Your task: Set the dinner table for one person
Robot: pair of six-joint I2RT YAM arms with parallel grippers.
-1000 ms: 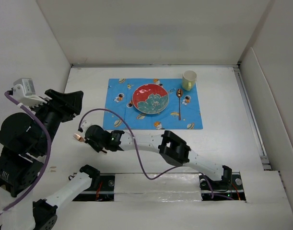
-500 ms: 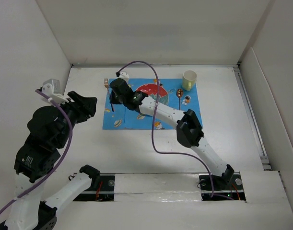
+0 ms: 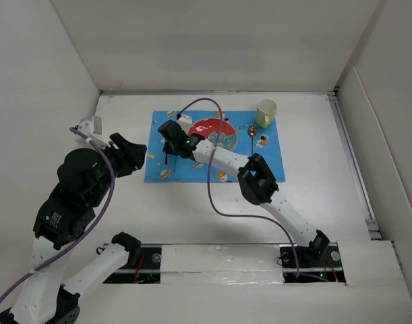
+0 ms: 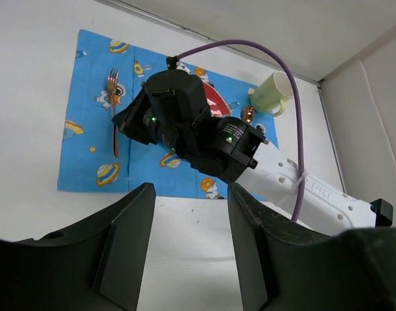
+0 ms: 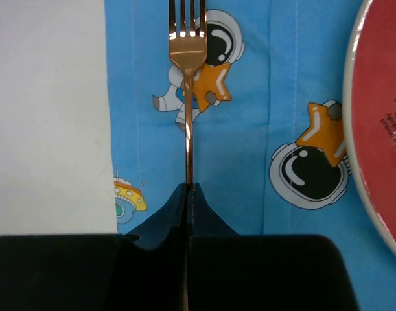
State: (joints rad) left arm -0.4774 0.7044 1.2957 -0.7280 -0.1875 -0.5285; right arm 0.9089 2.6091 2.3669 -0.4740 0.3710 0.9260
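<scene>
From above, the plain white worktop with low side walls (image 3: 313, 196) carries a blue cartoon-print cloth mat (image 3: 263, 165) at its far middle. On the mat sit a red round plate (image 3: 216, 128), a copper spoon (image 3: 251, 142) to the right of the plate, and a pale green mug (image 3: 266, 112) at the far right corner. The right gripper (image 3: 166, 143) reaches over the mat's left strip, probably to set cutlery on the free side of the plate. The left gripper (image 3: 138, 155) hangs off the mat's left edge, clear of the work.

The left wrist view shows the left gripper's (image 4: 188, 246) jaws spread with nothing between them. Beyond them, a copper fork (image 4: 113, 123) sits at the tip of the right gripper (image 4: 129, 123), on the mat's left strip, left of the plate.

In the right wrist view, the right gripper's (image 5: 188, 191) jaws are pressed together on the fork's (image 5: 188, 97) handle. Its long axis runs near to far, with the tines towards the far edge, parallel to the mat's (image 5: 249, 97) left border. The worktop (image 5: 48, 116) lies to its left and the plate's (image 5: 379, 129) rim to its right. Whether the fork rests on the cloth cannot be told.
</scene>
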